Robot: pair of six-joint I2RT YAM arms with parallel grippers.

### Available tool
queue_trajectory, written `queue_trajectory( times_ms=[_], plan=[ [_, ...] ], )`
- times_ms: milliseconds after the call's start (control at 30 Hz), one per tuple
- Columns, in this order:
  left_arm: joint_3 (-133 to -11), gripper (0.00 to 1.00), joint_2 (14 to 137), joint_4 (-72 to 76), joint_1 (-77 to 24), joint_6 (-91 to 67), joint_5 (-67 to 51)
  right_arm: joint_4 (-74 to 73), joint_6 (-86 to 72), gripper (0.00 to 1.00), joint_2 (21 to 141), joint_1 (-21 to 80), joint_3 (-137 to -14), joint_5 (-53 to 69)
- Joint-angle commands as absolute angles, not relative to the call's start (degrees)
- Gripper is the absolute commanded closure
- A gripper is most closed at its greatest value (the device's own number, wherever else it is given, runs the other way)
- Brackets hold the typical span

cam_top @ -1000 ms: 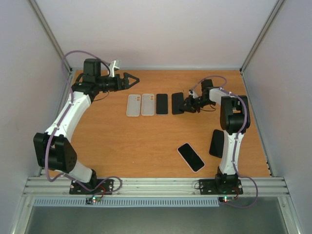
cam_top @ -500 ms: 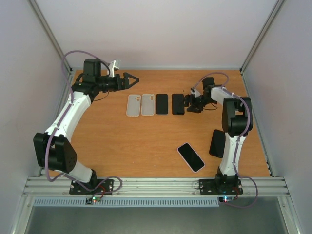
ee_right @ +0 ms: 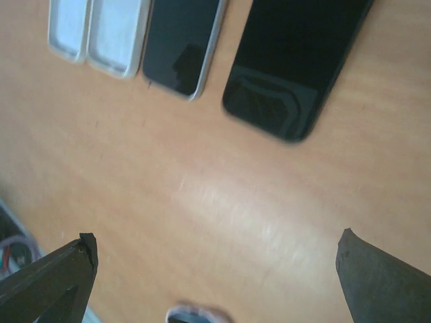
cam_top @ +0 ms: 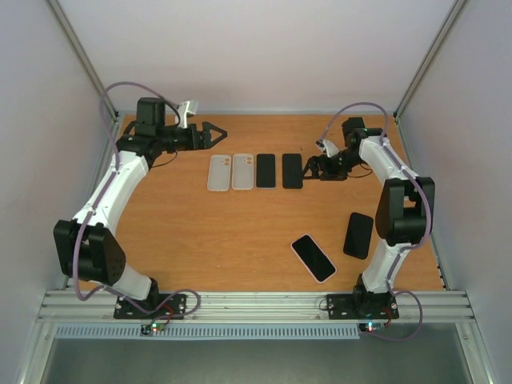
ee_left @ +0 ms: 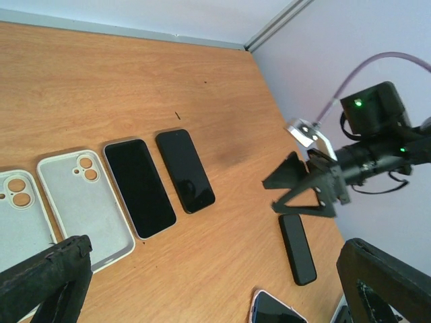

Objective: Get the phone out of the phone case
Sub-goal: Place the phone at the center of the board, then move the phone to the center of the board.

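Note:
A phone in a light-rimmed phone case (cam_top: 313,258) lies screen up at the near right, with neither gripper near it; its tip shows in the left wrist view (ee_left: 269,312) and as a blur in the right wrist view (ee_right: 195,315). At the back, two bare black phones (cam_top: 265,170) (cam_top: 292,170) lie in a row beside two empty pale cases (cam_top: 218,173) (cam_top: 242,172). My right gripper (cam_top: 310,168) (ee_right: 215,269) is open and empty, just right of the row's last phone (ee_right: 296,67). My left gripper (cam_top: 222,134) (ee_left: 215,282) hovers open and empty behind the cases.
A flat black slab (cam_top: 358,234) (ee_left: 297,247), phone or case I cannot tell, lies by the right arm's base. Grey walls enclose the wooden table (cam_top: 200,232) on three sides. The metal rail with the arm bases runs along the near edge.
My right gripper has opened and risen from beside the rightmost black phone in the row, shifting slightly right. Its elbow swung outward. The left arm stayed still.

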State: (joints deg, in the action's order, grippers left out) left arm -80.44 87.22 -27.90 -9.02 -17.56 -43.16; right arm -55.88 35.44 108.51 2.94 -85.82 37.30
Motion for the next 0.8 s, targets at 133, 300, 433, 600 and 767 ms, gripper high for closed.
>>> queue_trajectory(
  times_ms=[133, 300, 433, 600, 767],
  plan=[
    [-79.72, 0.01, 85.31, -27.31, -8.88, -16.45, -43.23, -84.22, 59.33, 0.01, 99.27, 3.25, -83.41, 33.14],
    [-79.82, 0.01, 85.59, -26.15, -8.88, -17.63, -43.94, -91.69, 66.05, 0.01, 98.01, 3.89, -79.65, 31.51],
    [-79.81, 0.01, 85.87, -25.87, -8.89, -17.99, -44.02, -91.35, 67.5, 0.01, 97.78, 6.68, -75.28, 28.81],
    [-79.81, 0.01, 85.61, -25.83, -8.88, -18.07, -43.99, -86.48, 66.16, 0.01, 97.47, 11.51, -70.01, 25.37],
    [-79.88, 0.01, 85.52, -25.98, -8.88, -17.93, -43.95, -80.85, 64.15, 0.01, 98.2, 16.02, -66.43, 21.12]
  ],
)
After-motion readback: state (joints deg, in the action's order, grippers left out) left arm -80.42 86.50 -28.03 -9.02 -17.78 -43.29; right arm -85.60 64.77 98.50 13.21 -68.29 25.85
